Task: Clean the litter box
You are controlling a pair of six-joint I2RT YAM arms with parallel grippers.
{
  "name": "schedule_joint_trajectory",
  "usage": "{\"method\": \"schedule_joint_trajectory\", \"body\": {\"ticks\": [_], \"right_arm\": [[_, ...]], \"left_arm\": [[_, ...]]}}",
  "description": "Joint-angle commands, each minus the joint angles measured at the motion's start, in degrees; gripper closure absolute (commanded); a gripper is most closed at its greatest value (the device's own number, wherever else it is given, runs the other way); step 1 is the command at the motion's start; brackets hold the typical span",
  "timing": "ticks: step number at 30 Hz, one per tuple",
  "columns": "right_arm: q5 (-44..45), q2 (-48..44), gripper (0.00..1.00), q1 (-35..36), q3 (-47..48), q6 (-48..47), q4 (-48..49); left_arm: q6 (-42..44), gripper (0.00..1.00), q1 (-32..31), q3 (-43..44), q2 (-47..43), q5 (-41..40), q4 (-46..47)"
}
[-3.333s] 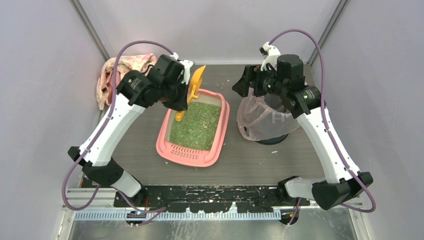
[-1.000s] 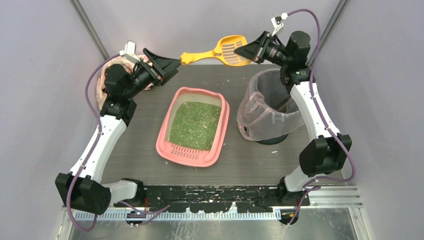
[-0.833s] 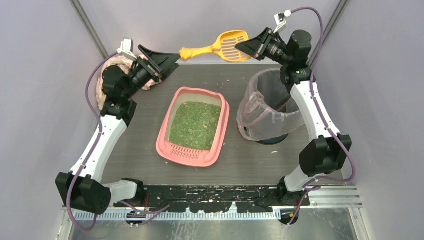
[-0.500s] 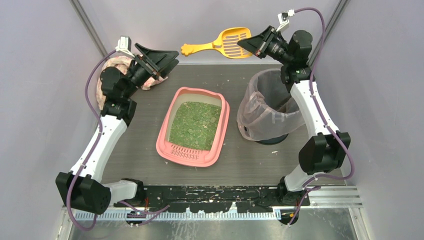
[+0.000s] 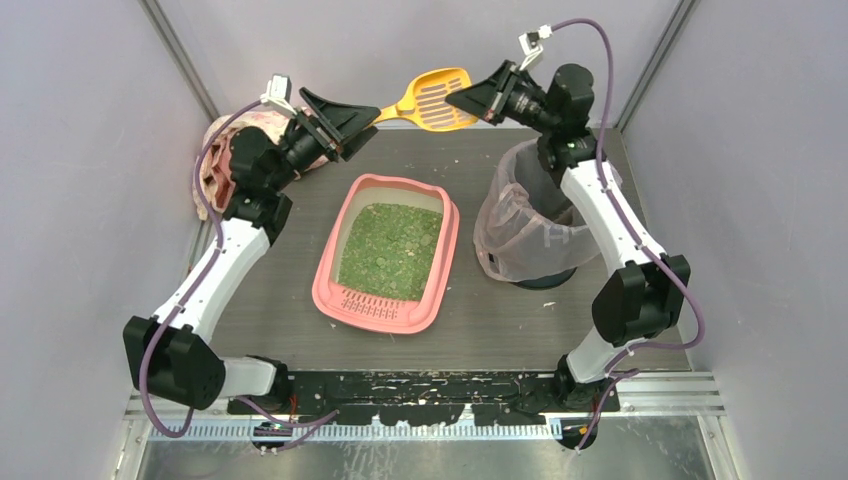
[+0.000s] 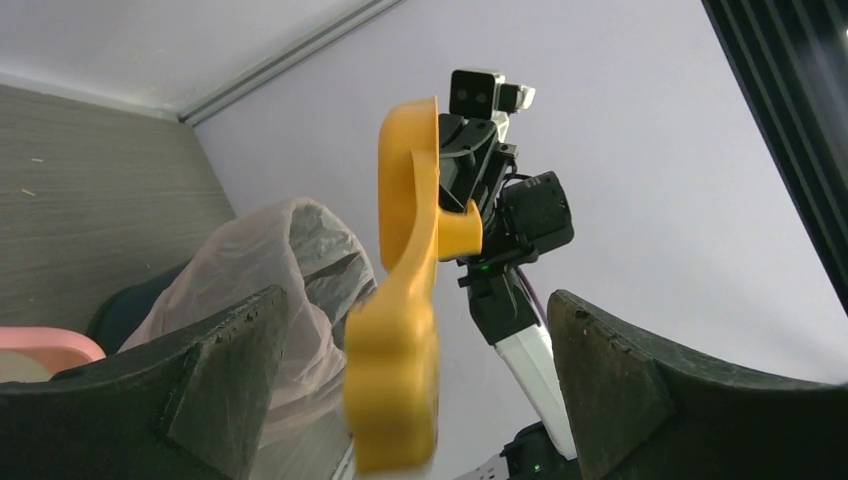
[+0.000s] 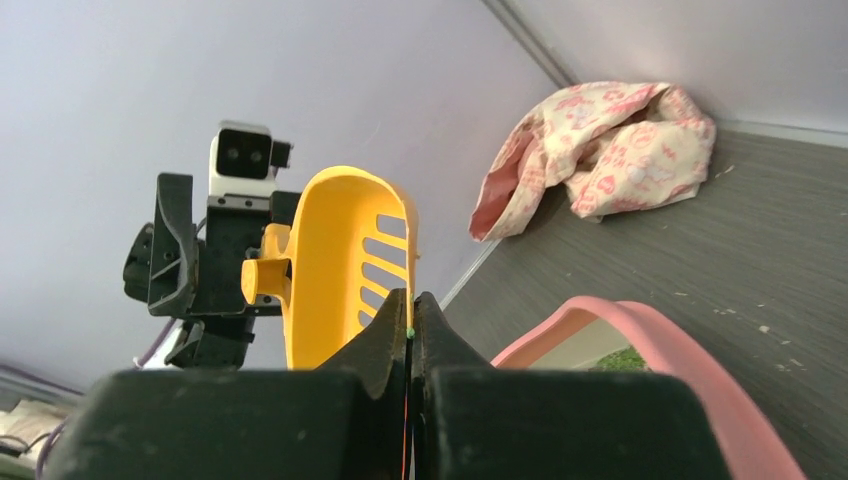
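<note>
The pink litter box (image 5: pixel 322 290), with green granules (image 5: pixel 390 250) inside, lies mid-table; its rim (image 7: pixel 650 335) also shows in the right wrist view. A yellow slotted scoop (image 5: pixel 432 98) hangs in the air above the table's far edge. My right gripper (image 5: pixel 455 100) is shut on the scoop's thin rim (image 7: pixel 408 300). My left gripper (image 5: pixel 362 125) is open. The scoop's handle (image 6: pixel 400 340) hangs between its two fingers (image 6: pixel 225 370) and touches neither.
A dark round bin lined with a translucent pinkish bag (image 5: pixel 535 225) stands right of the litter box, under the right arm. A pink patterned cloth (image 5: pixel 207 175) lies crumpled in the far left corner. Walls close in on three sides.
The right gripper has carried the scoop left and slightly down. The left gripper has moved right, so the handle now sits between its open fingers.
</note>
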Motion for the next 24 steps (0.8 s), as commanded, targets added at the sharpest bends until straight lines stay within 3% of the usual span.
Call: {"method": "schedule_joint_trajectory", "body": {"ticks": [1, 16, 24], "right_arm": [[0.6, -1.7, 0.99, 3.4, 1.1, -3.2, 0.0], [3.9, -2.1, 0.99, 3.8, -0.1, -4.3, 0.2], [4.9, -1.2, 0.99, 3.7, 0.1, -2.7, 2.7]], "left_arm": [[3.7, 0.01, -1.3, 4.5, 0.0, -2.1, 1.2], [3.8, 0.28, -1.3, 5.7, -0.9, -3.5, -0.1], [4.1, 0.3, -1.3, 3.8, -2.6, -3.6, -1.5]]}}
